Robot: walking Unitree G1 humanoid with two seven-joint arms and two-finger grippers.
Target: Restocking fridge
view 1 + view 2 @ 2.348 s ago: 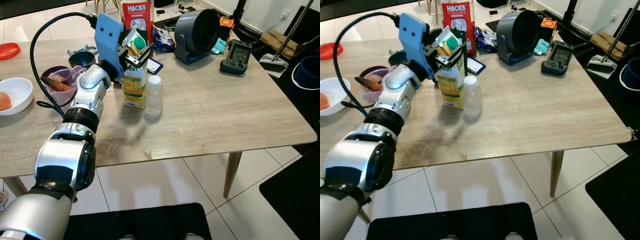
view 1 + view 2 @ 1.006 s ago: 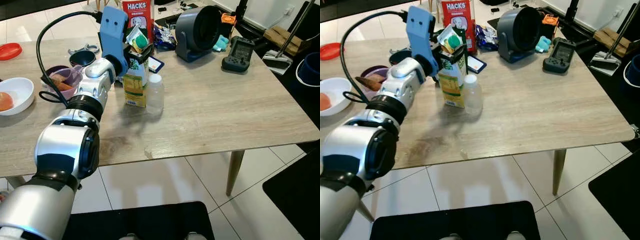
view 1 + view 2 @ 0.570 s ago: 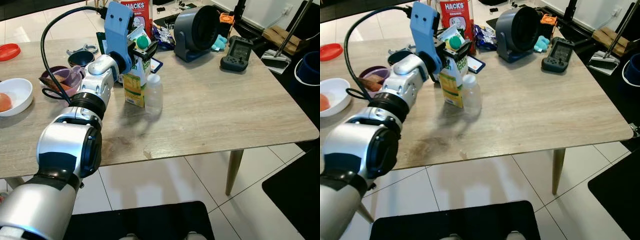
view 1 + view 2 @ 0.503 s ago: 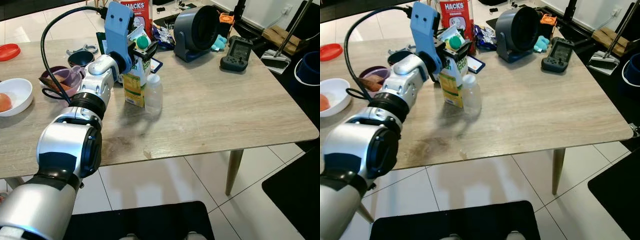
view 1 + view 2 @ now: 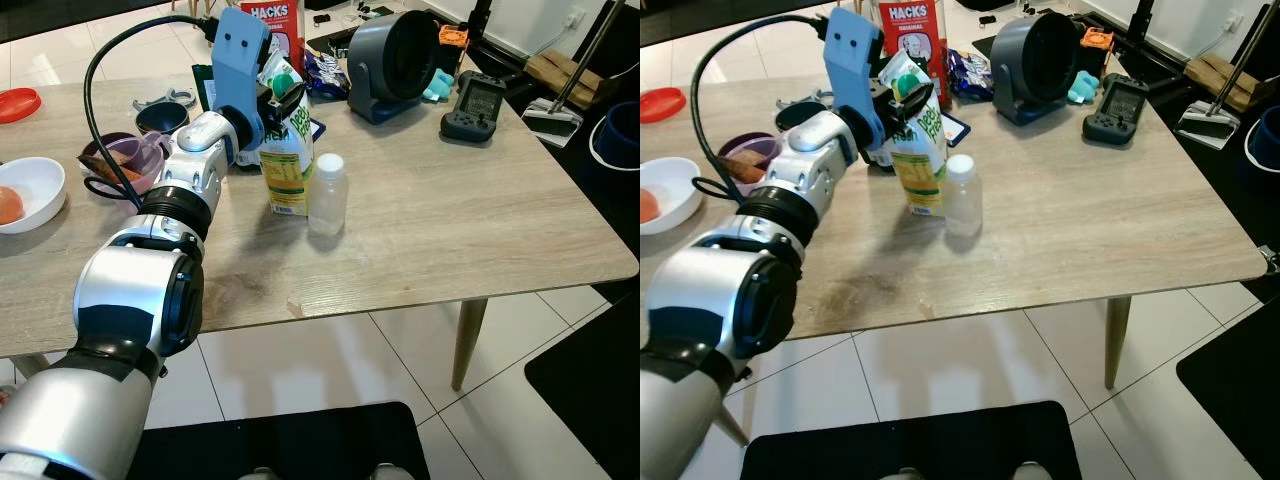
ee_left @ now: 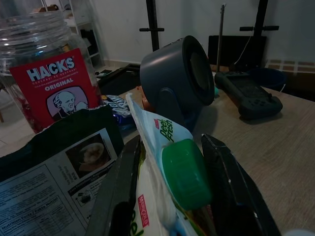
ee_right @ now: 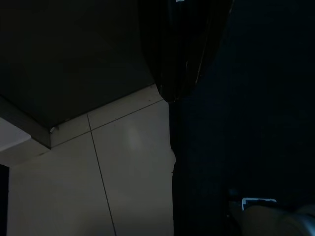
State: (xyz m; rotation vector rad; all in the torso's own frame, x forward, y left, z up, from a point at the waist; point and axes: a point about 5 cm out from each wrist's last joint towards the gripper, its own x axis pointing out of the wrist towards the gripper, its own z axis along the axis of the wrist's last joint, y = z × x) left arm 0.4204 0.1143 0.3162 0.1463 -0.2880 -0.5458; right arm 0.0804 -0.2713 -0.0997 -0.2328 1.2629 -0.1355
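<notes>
In the left eye view, the left gripper (image 5: 281,98) is reaching over the wooden desk (image 5: 450,220) and its fingers are clamping the gabled top of the juice carton (image 5: 287,160), which is tilting toward the left with the small clear bottle (image 5: 327,194) just beside it on its right and the red-labelled jar (image 5: 273,25) farther back. In the left wrist view, the two black fingers (image 6: 122,194) are pressing either side of the carton's top by its green cap (image 6: 183,173), with the grey fan (image 6: 179,78) beyond. In the right wrist view, the right gripper (image 7: 183,46) is hanging dark above a tiled floor (image 7: 118,167), and whether it is wide or narrow I cannot tell.
</notes>
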